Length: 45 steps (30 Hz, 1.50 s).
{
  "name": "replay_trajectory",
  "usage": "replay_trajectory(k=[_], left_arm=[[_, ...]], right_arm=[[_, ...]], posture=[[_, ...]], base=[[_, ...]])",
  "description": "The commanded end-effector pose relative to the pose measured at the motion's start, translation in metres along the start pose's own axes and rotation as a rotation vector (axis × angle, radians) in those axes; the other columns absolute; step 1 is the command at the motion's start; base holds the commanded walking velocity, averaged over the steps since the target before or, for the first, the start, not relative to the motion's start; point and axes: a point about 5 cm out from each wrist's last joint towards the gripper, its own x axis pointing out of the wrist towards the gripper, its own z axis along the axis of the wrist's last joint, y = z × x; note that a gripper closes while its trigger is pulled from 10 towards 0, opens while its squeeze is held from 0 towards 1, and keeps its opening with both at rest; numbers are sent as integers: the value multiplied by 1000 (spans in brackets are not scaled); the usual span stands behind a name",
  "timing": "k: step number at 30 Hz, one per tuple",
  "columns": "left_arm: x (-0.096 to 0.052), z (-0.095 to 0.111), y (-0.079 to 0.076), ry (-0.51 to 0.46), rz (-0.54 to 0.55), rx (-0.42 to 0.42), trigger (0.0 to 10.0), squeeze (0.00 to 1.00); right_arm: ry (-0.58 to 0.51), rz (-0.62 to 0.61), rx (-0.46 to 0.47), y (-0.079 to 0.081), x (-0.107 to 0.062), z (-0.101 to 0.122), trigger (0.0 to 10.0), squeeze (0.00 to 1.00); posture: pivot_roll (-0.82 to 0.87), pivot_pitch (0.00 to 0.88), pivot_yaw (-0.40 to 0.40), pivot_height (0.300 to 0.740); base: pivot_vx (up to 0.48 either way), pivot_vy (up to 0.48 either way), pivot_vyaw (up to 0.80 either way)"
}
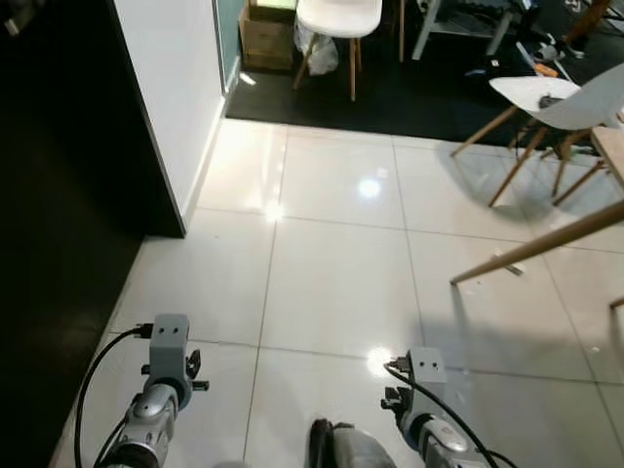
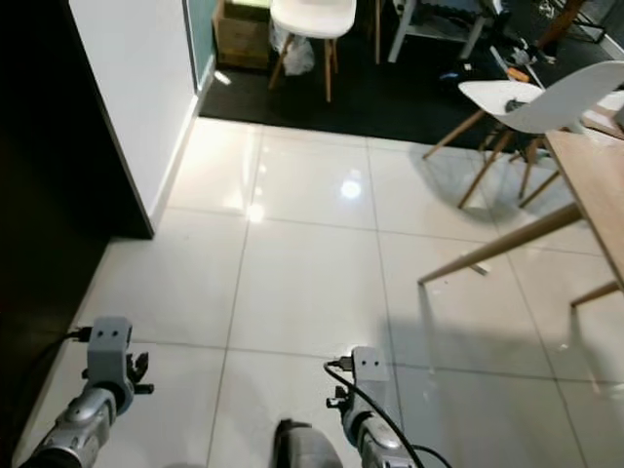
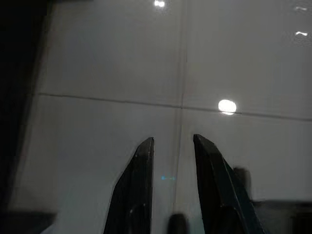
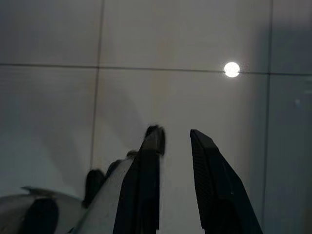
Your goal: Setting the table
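Floor tiles point(image 1: 331, 283), pale and shiny, spread out in front of the robot, with bright spots of light on them. Both arms hang low at the near edge of the head views. The left gripper point(image 3: 171, 142) points down at the floor, and its two black fingers point(image 3: 139, 180) are spread a little apart with nothing between them. The right gripper point(image 4: 174, 134) also points down at the floor, and its fingers point(image 4: 209, 170) are parted and hold nothing. The wooden tabletop point(image 2: 597, 185) is on the right side, well apart from both grippers. In the picture, its long edge runs from far to near, slanting toward the right. The part that shows looks bare wood. A long wooden table leg point(image 2: 497, 249) slants down from it to the floor, pointing left and toward the robot. Just past the far end of the tabletop stands a white chair point(image 2: 531, 97) with splayed wooden legs. Another white chair point(image 1: 336, 19) stands farther off, on a dark floor point(image 1: 409, 93) past the tiles. Beside that chair, to its left, sits a brown box point(image 1: 265, 37). On the left, a white wall point(image 1: 175, 88) comes to a corner, and a dark panel point(image 1: 58, 224) fills the space to its left.
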Motion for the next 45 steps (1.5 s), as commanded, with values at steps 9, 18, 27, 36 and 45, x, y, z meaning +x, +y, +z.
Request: replay_trajectory(k=[9,18,27,36,45], left_arm=[[-3,-10,1,38,-1,5,10000,0],[-3,-11,1,41,2,-1,10000,0],[-3,-11,1,39,0,10,10000,0],[-4,-11,-3,32,-18,30,10000,0],[-3,-11,-3,34,-13,25,10000,0]], right_arm=[[29,-20,24,-5,-3,-9,10000,0],[33,-19,14,-3,-3,-9,10000,0],[34,-18,14,-2,-3,-10,10000,0],[36,-17,12,-2,-3,-11,10000,0],[32,-16,6,-4,-3,-9,10000,0]], posture=[[85,77,-6,740],[89,84,-7,740],[92,85,-7,740],[92,86,-9,740],[92,86,-11,740]], base=[[338,0,-800],[335,0,-118],[109,0,0],[0,0,0],[0,0,0]])
